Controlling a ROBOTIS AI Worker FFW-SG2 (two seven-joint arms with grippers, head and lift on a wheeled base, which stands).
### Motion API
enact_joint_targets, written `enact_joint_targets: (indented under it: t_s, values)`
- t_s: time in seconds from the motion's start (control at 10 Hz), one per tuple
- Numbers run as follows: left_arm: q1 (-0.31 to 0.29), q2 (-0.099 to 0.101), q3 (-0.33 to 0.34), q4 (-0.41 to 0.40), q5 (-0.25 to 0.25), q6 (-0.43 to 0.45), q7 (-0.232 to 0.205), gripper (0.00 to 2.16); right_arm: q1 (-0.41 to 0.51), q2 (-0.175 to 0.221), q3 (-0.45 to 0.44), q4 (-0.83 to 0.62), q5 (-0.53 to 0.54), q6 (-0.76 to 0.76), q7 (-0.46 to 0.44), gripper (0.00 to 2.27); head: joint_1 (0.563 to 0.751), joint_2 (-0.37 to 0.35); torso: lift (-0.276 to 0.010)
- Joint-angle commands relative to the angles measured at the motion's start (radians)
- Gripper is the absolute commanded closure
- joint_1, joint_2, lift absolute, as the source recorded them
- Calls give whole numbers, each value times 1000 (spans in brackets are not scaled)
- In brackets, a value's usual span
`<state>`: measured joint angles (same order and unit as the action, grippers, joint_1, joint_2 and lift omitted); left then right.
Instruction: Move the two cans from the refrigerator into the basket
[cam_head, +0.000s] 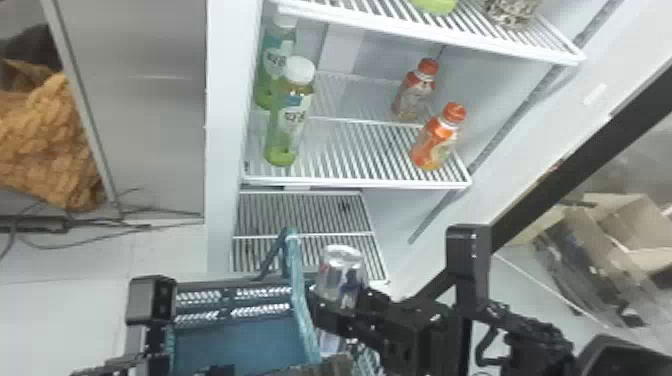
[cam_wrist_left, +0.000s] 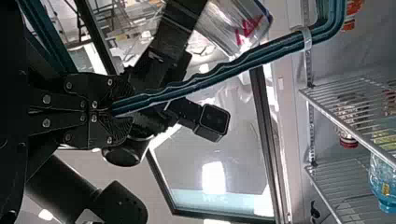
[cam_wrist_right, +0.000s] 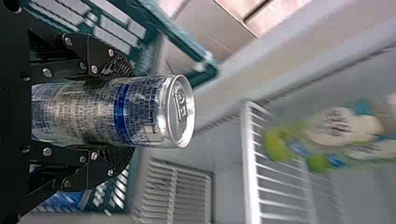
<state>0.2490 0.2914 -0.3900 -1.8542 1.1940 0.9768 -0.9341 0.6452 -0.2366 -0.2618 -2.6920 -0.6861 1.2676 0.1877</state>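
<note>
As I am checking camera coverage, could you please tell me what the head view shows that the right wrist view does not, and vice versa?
Head view: the two orange-capped bottles and brown cloth. Right wrist view: the pull tab on the can. Both: that can in the right tool, the basket and wire shelves.

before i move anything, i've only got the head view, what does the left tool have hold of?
Observer: Left wrist view: the left tool is closed on a teal bar of the basket.
Operator: ok and the other side
Observer: Right wrist view: the right tool has its fingers on opposite sides of the can.
Operator: which end sticks out past the tips
Observer: The end with the pull tab on it.
</note>
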Motion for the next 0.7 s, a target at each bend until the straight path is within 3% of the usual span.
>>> enact_joint_targets:
  t_s: [0.0, 0.4, 0.6]
  values:
    - [-1, 0, -1, 0, 1, 0, 0, 1190, -22, -4, -1, 13, -8, 58, 12, 731, 695, -350, -276]
    - [-4, 0, -1, 0, 1, -2, 0, 1190, -61, -7, 3, 45, 6, 161, 25, 685, 695, -350, -276]
    - [-4, 2, -1, 0, 3, -2, 0, 1190, -61, -7, 3, 30, 34, 149, 27, 446, 695, -350, -276]
